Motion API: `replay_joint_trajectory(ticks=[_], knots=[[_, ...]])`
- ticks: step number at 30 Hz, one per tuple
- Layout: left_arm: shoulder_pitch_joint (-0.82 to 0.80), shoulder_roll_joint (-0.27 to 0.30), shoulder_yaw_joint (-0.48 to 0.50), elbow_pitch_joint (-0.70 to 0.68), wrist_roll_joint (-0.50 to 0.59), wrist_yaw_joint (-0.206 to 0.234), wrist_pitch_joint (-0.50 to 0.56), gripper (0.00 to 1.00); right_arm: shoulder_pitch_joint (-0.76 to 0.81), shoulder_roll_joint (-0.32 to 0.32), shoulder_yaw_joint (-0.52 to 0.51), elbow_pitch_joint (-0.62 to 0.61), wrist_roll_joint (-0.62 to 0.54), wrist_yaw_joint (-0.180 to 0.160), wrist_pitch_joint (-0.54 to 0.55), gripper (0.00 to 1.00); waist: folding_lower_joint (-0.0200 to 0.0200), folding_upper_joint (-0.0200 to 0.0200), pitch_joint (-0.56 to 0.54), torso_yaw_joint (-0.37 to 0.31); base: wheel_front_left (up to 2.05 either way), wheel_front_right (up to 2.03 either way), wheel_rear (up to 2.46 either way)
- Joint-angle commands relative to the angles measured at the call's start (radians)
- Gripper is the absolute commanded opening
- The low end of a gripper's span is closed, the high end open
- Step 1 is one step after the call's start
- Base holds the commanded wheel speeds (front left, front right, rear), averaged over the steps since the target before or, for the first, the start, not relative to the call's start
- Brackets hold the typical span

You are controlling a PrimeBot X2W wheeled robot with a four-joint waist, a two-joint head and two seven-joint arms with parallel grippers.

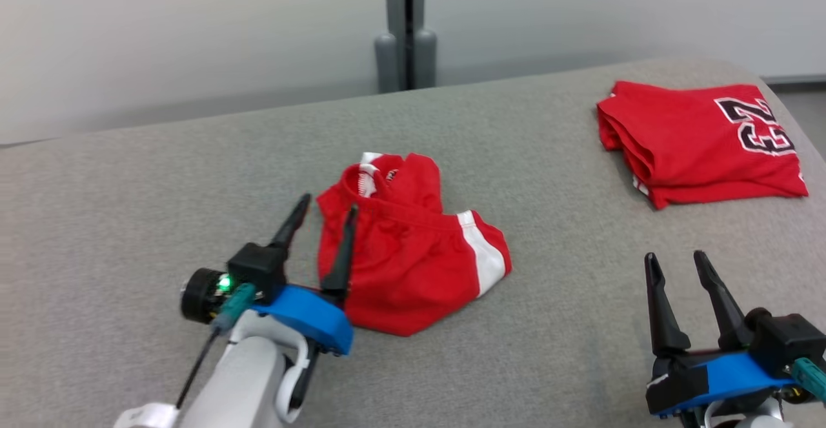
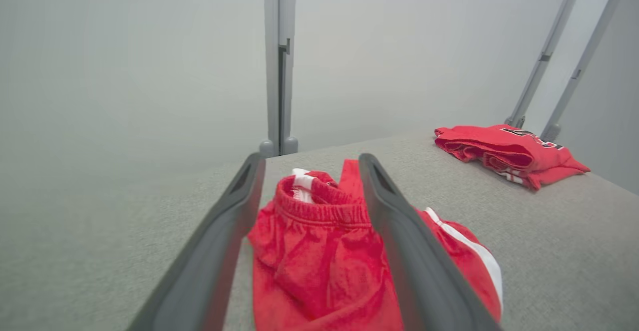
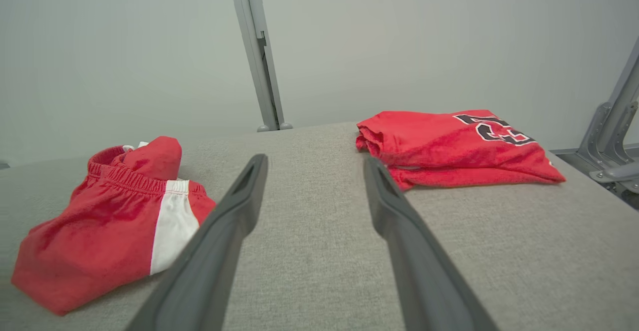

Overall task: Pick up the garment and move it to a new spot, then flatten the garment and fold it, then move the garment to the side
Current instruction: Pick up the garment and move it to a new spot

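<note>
Red shorts (image 1: pixel 413 266) just lying crumpled on the grey bench (image 1: pixel 129 221); left pincer (image 1: pixel 328 203) spread wide at their waistband, gripping nothing; right pincer (image 1: pixel 676 257) gaping too, well right of them.

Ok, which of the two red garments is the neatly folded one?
The red jersey with the black number, at the far right. The red shorts with the white stripe lie crumpled by the left gripper.
</note>
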Motion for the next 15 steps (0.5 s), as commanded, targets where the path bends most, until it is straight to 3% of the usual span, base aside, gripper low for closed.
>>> replay_joint_trajectory(ticks=[1,15], knots=[[0.012,0.014,0.016,-0.017,-0.003,0.007,-0.003,1.0,0.016,0.0,-0.001,0.002,-0.003,0.0,0.002,1.0,0.0001,0.0,-0.006,0.008,0.0,0.0,0.0],[0.24,0.066,0.246,-0.27,0.029,0.073,-0.004,1.0,0.059,0.0,-0.01,-0.005,-0.005,0.0,0.02,1.0,0.0001,0.0,-0.078,0.144,0.0,0.0,0.0]])
